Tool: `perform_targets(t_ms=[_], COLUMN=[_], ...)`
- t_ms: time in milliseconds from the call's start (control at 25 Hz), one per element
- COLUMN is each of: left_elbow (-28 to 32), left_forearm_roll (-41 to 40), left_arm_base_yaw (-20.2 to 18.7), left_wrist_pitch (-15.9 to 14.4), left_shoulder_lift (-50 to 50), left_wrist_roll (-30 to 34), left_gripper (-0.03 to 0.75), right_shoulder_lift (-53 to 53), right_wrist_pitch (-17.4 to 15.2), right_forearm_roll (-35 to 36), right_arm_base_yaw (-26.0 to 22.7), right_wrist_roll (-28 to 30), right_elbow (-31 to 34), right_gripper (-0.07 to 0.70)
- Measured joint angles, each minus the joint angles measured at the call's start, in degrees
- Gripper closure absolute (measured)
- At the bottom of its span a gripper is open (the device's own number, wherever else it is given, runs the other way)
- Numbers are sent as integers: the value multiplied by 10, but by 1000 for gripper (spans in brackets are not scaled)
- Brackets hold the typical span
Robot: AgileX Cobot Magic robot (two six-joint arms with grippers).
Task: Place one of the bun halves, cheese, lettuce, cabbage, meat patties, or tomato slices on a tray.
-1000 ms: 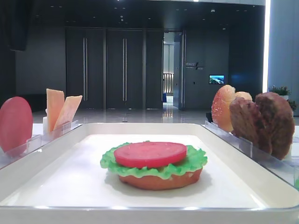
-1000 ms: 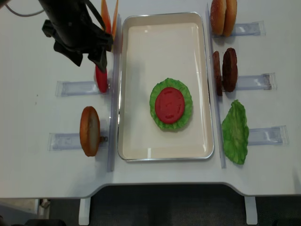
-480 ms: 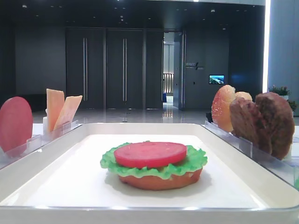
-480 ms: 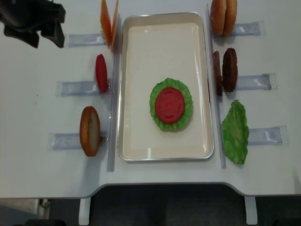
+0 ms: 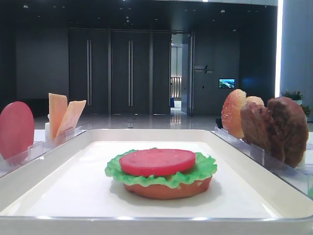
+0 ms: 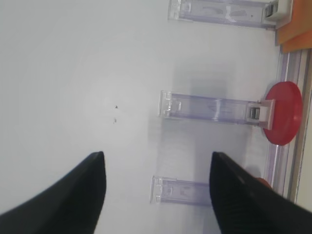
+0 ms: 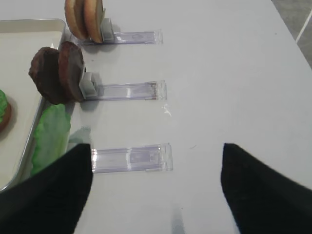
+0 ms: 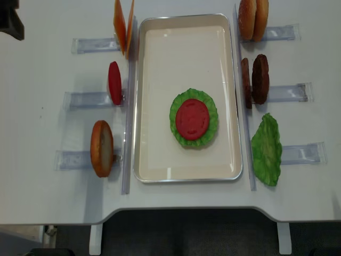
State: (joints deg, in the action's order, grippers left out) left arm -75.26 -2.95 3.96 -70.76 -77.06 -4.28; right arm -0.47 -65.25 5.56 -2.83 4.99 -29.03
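A tomato slice (image 8: 192, 118) tops lettuce (image 8: 211, 109) and bun on the tray (image 8: 184, 37); my left gripper (image 6: 156, 195) and right gripper (image 7: 156, 190) hover spread, empty. Next, I judge: fetch a meat patty (image 8: 260, 78).

I see the tray (image 8: 160, 53) mid-table, a tomato slice (image 8: 192, 118) on lettuce (image 8: 209, 105) inside it. Left of it stand cheese (image 8: 121, 24), another tomato slice (image 8: 114, 82), a bun half (image 8: 101, 148); right, bun halves (image 8: 253, 20), meat patties (image 8: 256, 79), a lettuce leaf (image 8: 266, 149).

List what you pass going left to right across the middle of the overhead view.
Upright tomato slice → tray → stacked lettuce with tomato slice on top → meat patties → clear rack.
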Motion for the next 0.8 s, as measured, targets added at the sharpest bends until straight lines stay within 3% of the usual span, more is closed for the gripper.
perform_targets(t_ms=[320, 800], left_elbow=[122, 332], left_forearm_roll=[0, 6], left_arm_base_yaw=[1, 1], left_wrist_pitch=[-2, -7], left_shoulder_lift=[141, 455], left_wrist_roll=[1, 17], left_gripper=[213, 213], right_shoulder_lift=[0, 0], right_wrist_pitch=[1, 1], right_forearm_roll=[0, 0], right_arm_base_yaw=[0, 0], right_wrist_roll=[0, 0], right_elbow=[0, 0], right_gripper=[111, 111])
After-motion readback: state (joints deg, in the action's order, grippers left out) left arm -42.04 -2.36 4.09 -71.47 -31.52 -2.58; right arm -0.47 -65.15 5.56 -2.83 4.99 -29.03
